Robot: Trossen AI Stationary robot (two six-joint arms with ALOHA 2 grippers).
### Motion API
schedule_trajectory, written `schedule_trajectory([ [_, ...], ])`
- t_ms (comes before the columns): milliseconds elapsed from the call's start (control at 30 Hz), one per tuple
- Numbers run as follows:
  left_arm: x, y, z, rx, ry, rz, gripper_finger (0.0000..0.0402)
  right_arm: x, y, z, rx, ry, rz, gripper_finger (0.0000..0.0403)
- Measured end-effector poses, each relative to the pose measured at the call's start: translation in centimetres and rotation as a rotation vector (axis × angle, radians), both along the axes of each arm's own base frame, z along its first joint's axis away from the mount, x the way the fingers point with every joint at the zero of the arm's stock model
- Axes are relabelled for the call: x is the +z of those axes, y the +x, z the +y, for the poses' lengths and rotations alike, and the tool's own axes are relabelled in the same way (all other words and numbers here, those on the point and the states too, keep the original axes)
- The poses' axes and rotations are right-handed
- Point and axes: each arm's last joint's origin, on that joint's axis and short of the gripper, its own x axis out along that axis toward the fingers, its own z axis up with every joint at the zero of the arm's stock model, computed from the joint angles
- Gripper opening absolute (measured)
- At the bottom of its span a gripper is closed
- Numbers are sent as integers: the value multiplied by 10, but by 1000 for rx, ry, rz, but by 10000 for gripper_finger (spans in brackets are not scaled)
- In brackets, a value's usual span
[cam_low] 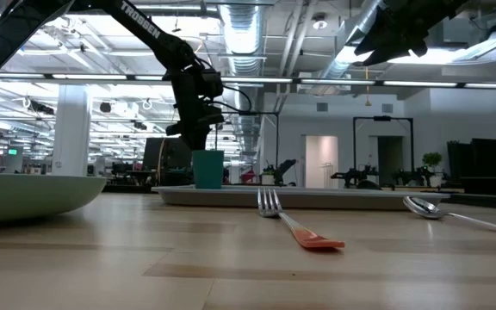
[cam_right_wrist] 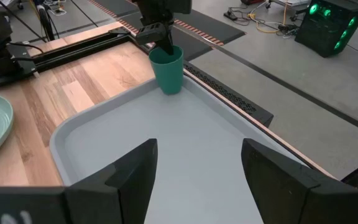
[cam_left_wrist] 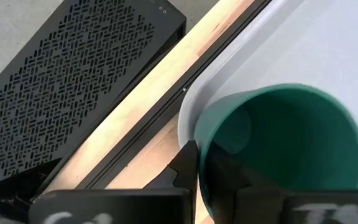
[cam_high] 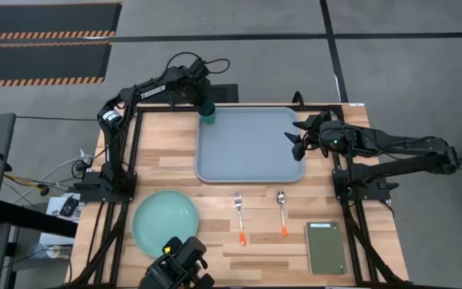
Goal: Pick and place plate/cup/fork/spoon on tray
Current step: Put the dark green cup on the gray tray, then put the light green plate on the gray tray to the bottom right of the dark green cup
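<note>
The dark green cup stands upright in the far left corner of the pale blue-grey tray. My left gripper is over it, shut on its rim. My right gripper hovers open and empty above the tray's right edge. The mint-green plate lies on the table near the left front. The orange-handled fork and spoon lie side by side in front of the tray. My left gripper holds the cup's wall at the rim, on the side toward the tray's corner. One finger is outside the wall and the other is inside. The fingers come from above, pointing down. The cup is upright with its base on the tray.
A dark green-grey slab lies at the front right. A dark device reaches in over the near edge beside the plate. A black perforated box stands beyond the table's far edge. Most of the tray floor is bare.
</note>
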Motion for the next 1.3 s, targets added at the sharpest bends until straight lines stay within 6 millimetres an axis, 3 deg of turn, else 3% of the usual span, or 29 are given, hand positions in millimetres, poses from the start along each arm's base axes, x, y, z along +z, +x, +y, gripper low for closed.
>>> schedule_trajectory([
  [400,5,2,3,2,34,-18,142,0,0,0,0,0,0,260],
  [800,58,0,-4,-56,21,23,178,0,0,0,0,1,0,260],
  [967,80,-6,-28,-124,-103,146,178,-1,0,0,0,2,9,260],
  [1067,95,-10,-45,-146,-156,85,178,-1,0,0,1,3,9,260],
  [1167,118,-18,-73,-169,-135,31,178,-1,-1,0,2,4,10,260],
  [1300,128,-26,-116,-190,-73,15,178,-1,-1,0,2,5,14,260],
])
